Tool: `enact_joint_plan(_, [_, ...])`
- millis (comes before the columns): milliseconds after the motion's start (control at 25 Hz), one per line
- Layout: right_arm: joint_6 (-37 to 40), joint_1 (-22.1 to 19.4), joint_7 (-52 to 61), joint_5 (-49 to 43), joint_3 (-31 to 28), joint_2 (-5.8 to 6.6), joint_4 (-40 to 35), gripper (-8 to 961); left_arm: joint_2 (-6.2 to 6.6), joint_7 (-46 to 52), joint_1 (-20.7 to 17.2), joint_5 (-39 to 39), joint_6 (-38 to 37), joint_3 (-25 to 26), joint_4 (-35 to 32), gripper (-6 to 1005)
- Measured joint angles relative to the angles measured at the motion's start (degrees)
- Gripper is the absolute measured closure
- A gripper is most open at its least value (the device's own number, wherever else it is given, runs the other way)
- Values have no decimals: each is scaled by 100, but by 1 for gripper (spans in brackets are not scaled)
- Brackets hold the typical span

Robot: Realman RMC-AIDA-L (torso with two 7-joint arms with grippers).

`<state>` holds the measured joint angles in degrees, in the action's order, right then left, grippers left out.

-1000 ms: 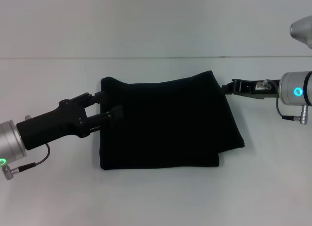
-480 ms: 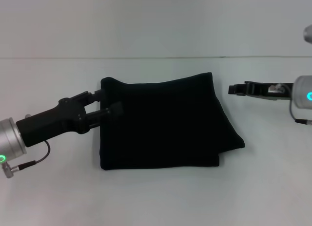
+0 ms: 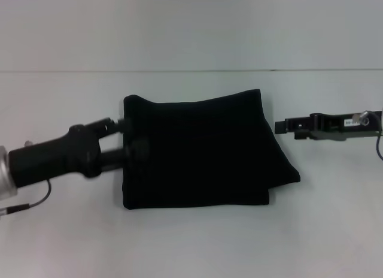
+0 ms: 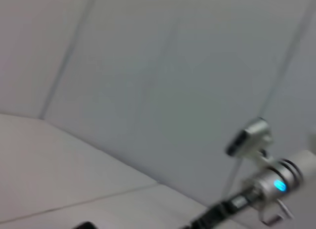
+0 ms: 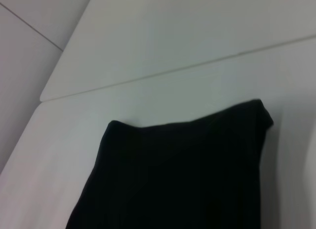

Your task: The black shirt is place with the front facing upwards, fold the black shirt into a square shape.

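Observation:
The black shirt (image 3: 203, 149) lies folded into a rough square in the middle of the white table, with a lower layer sticking out at its right side. No lettering shows on the shirt. My left gripper (image 3: 128, 137) is at the shirt's left edge, open, its two fingers spread well above the cloth and holding nothing. My right gripper (image 3: 280, 126) hovers to the right of the shirt, a short gap away from the cloth. The right wrist view shows the shirt (image 5: 173, 174) from its right side.
The white table (image 3: 191, 242) spreads wide around the shirt, with its back edge against a pale wall (image 3: 191, 26). The left wrist view shows the wall, part of the table and the right arm (image 4: 269, 182) farther off.
The right gripper has drawn back to the right, away from the shirt's upper right corner, and sits a little higher. The left arm has tilted flatter, its gripper staying at the left edge.

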<state>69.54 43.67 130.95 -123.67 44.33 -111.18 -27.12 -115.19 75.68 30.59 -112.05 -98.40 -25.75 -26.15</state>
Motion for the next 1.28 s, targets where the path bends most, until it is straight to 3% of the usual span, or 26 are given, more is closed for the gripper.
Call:
enact_joint_plan(160, [42, 11, 336, -223, 20, 50, 178, 238, -7, -201, -127, -16, -392, -224, -340, 191])
enact_joint_plan(280, [-22, 76, 432, -376, 38, 16, 377, 156, -30, -217, -186, -21, -416, -232, -414, 191])
enact_joint_plan(720, [-160, 177, 428, -511, 67, -251, 572, 162, -38, -289, -237, 30, -379, -172, -417, 191])
enact_joint_plan(1040, [-103, 90, 428, -467, 25, -293, 543, 195, -38, -290, -204, 55, -367, -140, -417, 191])
enact_joint_plan(1280, [-93, -85, 293, -427, -163, -297, 504, 376, -38, -273, -177, 67, -301, -140, -401, 191])
